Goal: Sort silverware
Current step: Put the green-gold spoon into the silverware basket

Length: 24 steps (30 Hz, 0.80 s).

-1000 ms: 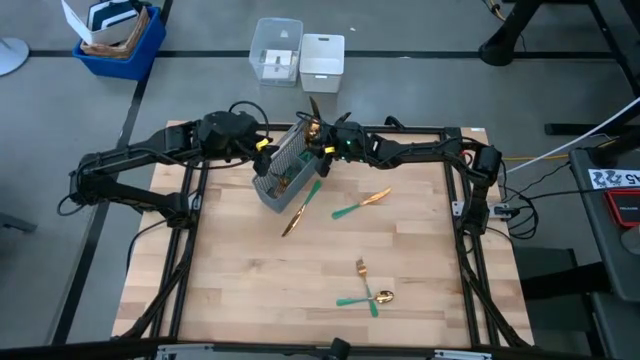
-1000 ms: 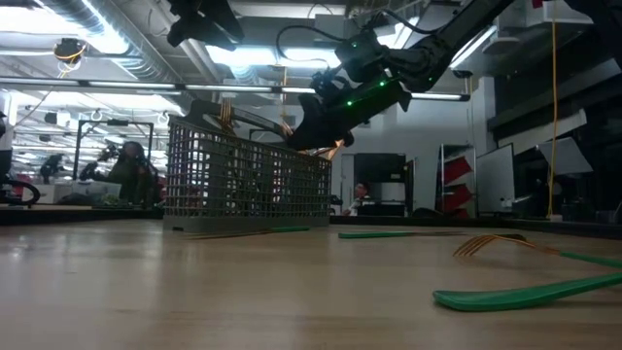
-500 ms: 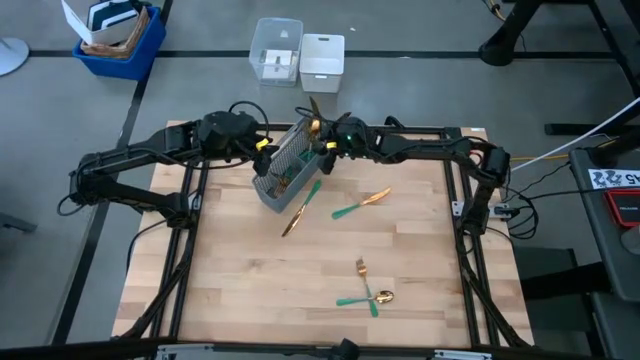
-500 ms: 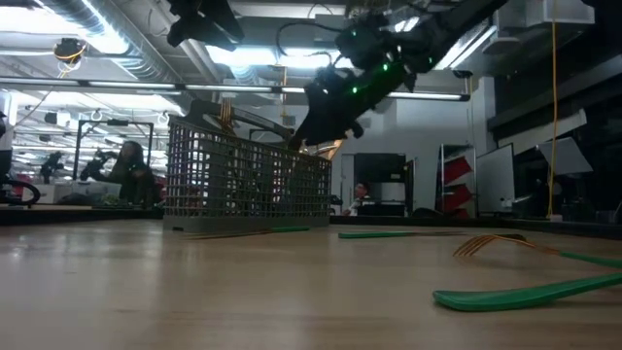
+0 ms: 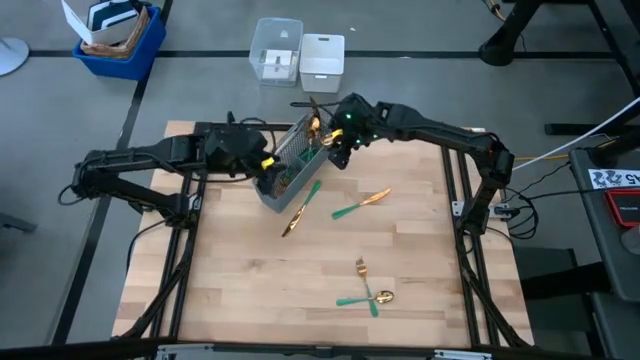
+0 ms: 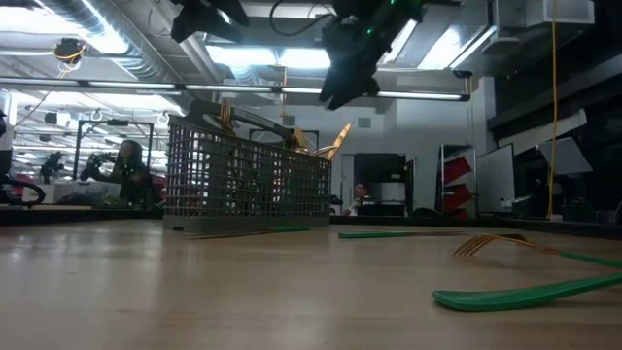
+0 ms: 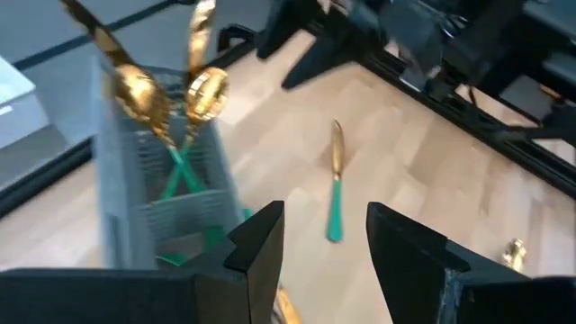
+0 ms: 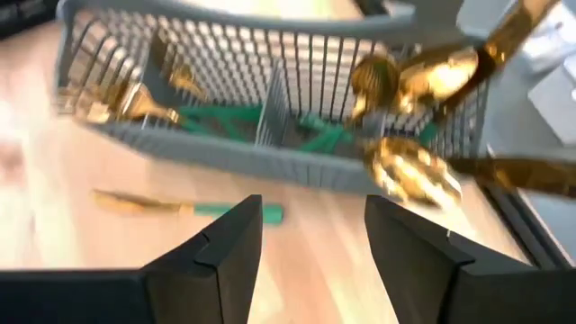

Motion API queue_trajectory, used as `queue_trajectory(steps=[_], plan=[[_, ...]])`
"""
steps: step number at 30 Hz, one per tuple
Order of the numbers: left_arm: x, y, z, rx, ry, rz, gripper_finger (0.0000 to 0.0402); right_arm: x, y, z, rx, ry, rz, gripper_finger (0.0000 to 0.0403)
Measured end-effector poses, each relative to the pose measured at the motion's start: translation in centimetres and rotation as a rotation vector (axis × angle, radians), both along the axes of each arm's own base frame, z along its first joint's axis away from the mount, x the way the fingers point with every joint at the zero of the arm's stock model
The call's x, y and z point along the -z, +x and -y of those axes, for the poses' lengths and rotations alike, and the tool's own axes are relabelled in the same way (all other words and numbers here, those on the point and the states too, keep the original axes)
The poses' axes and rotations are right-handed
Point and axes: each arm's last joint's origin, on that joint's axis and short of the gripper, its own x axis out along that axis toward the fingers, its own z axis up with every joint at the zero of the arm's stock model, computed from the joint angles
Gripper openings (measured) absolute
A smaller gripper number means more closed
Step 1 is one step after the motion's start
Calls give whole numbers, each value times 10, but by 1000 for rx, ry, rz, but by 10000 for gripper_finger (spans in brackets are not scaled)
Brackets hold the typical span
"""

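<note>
light, stiff, slippery silverware (image 5: 361, 205) (likely best pinched mid-handle); right gripper (image 5: 337, 152) and left gripper (image 5: 258, 168) both gaping, empty.

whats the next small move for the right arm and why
Probably swing the open, empty right gripper from above the grey mesh caddy toward the gold-bladed, teal-handled knife on the wooden table: it is the nearest loose piece.

On my wooden table (image 5: 300, 290) the grey mesh caddy (image 5: 286, 166) stands upright near the far edge. Beyond the caddy, off the table, I see a clear plastic bin (image 5: 276, 50) touching a white box (image 5: 322, 56); a blue crate (image 5: 118, 38) sits well left of them.
</note>
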Motion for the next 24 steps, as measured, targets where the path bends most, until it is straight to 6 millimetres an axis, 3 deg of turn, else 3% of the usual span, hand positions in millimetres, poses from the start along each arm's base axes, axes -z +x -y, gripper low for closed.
queue_trajectory(steps=[9,24], plan=[[21,36,22,63,-55,-29,150,-17,-30,-13,-15,94,-232,202],[53,120,25,224,-92,207,150,-63,-98,-38,-119,-11,-279,202]])
